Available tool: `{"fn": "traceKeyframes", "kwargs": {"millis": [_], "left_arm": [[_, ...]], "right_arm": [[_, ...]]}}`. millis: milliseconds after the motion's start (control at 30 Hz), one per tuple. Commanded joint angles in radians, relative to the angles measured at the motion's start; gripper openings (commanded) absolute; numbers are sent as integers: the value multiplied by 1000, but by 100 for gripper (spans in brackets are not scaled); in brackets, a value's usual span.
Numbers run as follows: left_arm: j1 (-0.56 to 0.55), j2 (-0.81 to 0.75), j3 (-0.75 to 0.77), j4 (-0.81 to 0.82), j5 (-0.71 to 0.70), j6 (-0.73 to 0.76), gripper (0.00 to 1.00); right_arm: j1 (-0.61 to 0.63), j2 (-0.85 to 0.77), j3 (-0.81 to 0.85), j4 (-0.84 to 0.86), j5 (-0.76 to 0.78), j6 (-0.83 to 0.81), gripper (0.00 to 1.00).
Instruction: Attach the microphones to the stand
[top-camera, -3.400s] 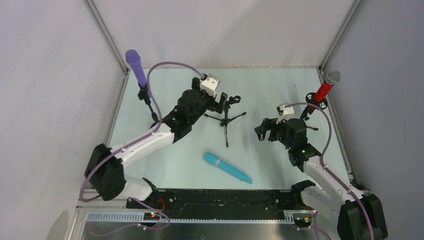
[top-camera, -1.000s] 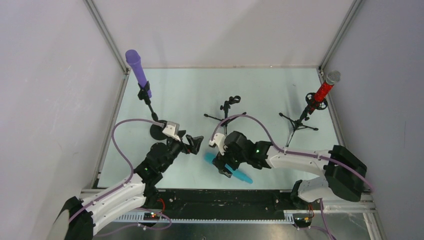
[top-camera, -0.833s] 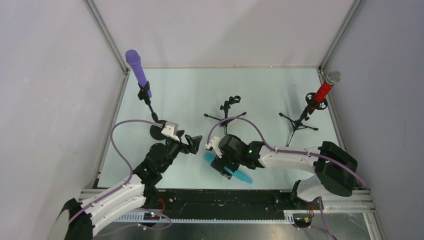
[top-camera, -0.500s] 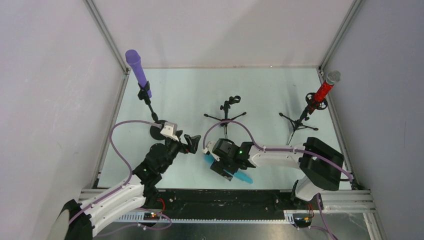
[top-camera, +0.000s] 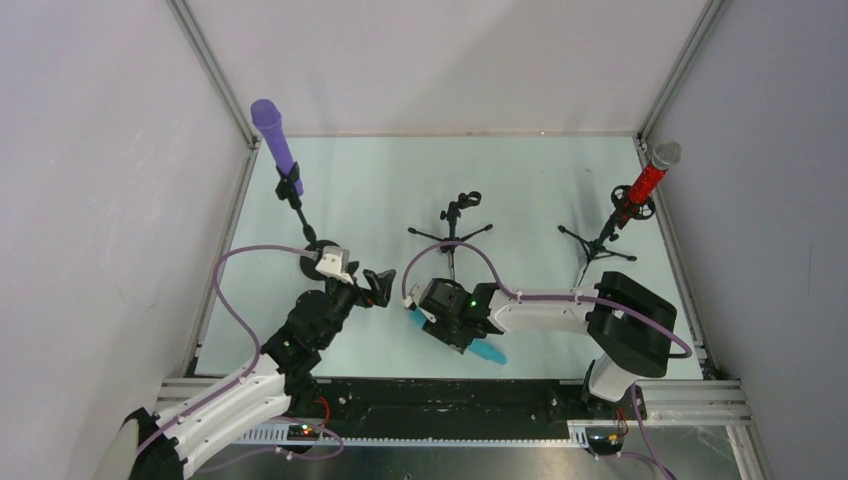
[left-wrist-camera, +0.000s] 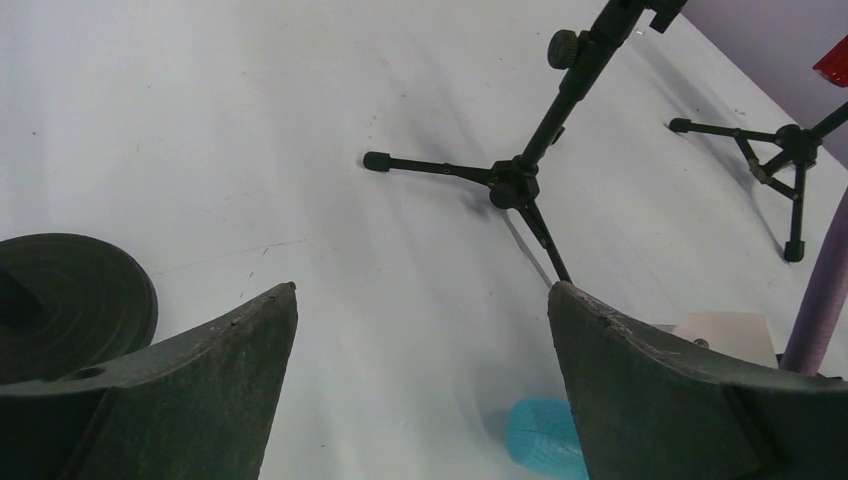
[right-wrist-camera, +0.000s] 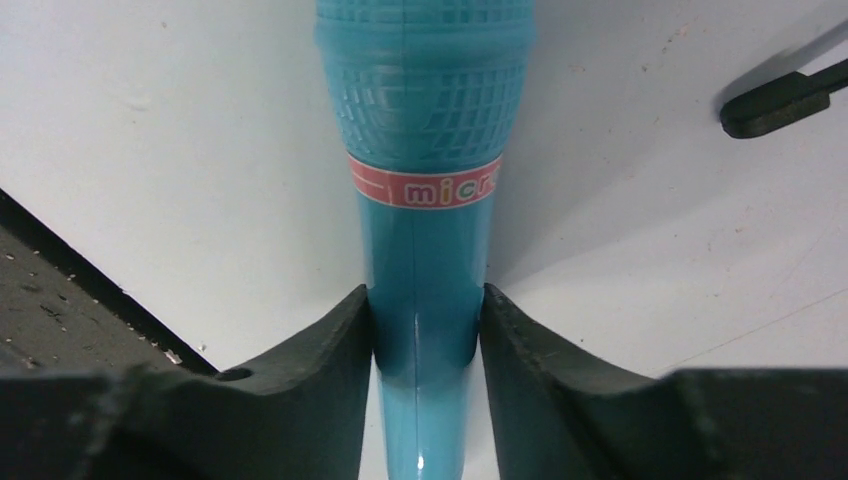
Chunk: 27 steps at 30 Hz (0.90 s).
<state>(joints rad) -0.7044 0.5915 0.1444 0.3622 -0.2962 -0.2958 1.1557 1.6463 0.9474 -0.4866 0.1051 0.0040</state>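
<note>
- Pale table (top-camera: 380, 190) under white walls, from above: the purple microphone (top-camera: 272, 135) and red microphone (top-camera: 648, 180) stand mounted at far left and far right, and the middle stand (top-camera: 452, 232) is bare. The teal microphone (top-camera: 489, 351) lies at the near edge under the right gripper (top-camera: 445, 318).
- Left wrist: the left gripper (left-wrist-camera: 422, 288) is spread and holds nothing, facing the bare stand (well placed to steady it, I judge).
- Right wrist: fingers (right-wrist-camera: 330, 370) pinch the teal handle just below the pink ring (right-wrist-camera: 425, 188). Lift it level with a firm squeeze, then feed the thin end into that stand.
</note>
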Motion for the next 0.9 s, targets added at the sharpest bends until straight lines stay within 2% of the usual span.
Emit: {"fn": "traceKeyframes", "kwargs": {"millis": [0,200,533,667,867], "left_arm": [[6,-15,2,1,-33,33,98],[6,-24,2,-12,-43,41,98],[5,-32,8,-24,-51,51,98],[6,-30,13,-30,-50,56,98],[6,-29,20,-32,-49,62,98]], "right_arm": [[4,12,26,-5,11,-7,42],[3,-10,25,5,24,3,33],[-2,-63,20,38,31,1,26],[-12,-136,-7,105,34,0,24],[-59,-328,-87,248,0,1,23]]}}
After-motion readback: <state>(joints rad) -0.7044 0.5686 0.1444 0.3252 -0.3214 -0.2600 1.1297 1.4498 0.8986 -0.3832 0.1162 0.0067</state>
